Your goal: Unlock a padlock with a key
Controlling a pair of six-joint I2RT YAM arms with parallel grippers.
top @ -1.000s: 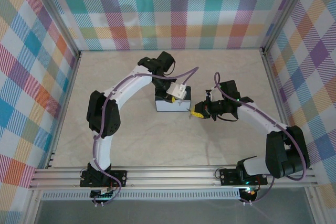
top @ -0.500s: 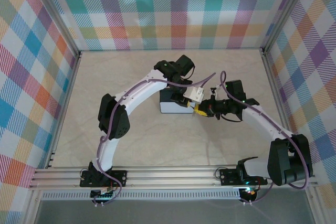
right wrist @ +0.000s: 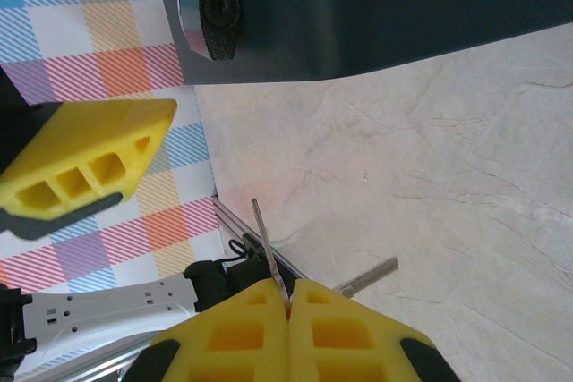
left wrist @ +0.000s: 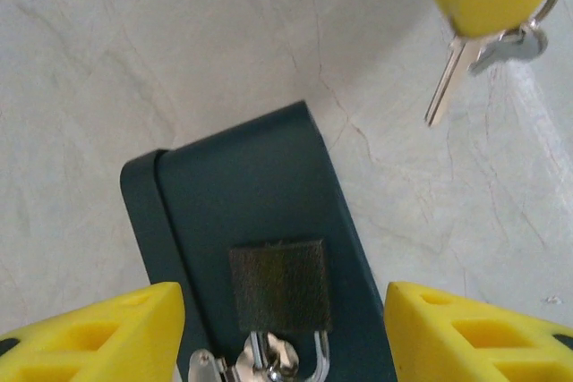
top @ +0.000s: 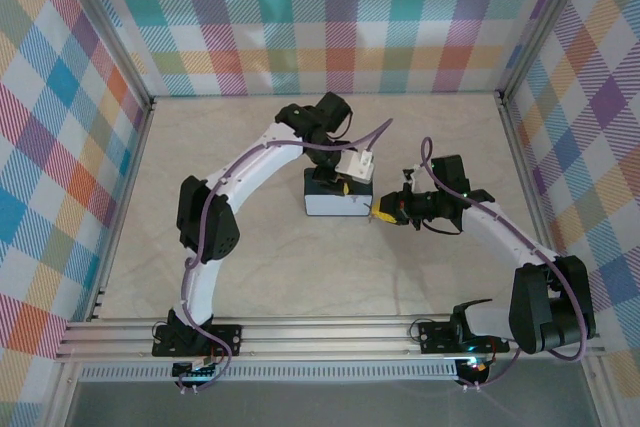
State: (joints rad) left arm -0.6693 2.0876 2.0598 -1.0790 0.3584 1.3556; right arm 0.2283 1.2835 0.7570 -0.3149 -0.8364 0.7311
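Plainly, the coming move turns on getting the key (right wrist: 267,248) to the padlock (left wrist: 273,355). The padlock lies on top of the dark-blue box (left wrist: 242,194), and its metal shackle shows just below a dark square patch (left wrist: 279,284). The right end effector (right wrist: 288,306) is clamped shut on the key and sits just off the box's right end, well above the surface (left wrist: 134,42). From its wrist view the blade points up and slightly left, while what looks like the lock's dark, shiny-rimmed end sits higher and further left at the box's edge. So the key is aimed roughly toward the lock but is off to one side and well short of it. The padlock's long axis seems to run along the box's length, shackle toward the patch, which is its body, in full view. The left end effector (left wrist: 285,315) is nearer, hovering directly over the lock with its yellow fingers spread wide on either side, gripping nothing. Half a second ago the left arm reached further right, almost against the right end effector; it has since drawn back over the box and widened its fingers. Over the last second the box has sat slightly further right, and the right end effector has barely moved.
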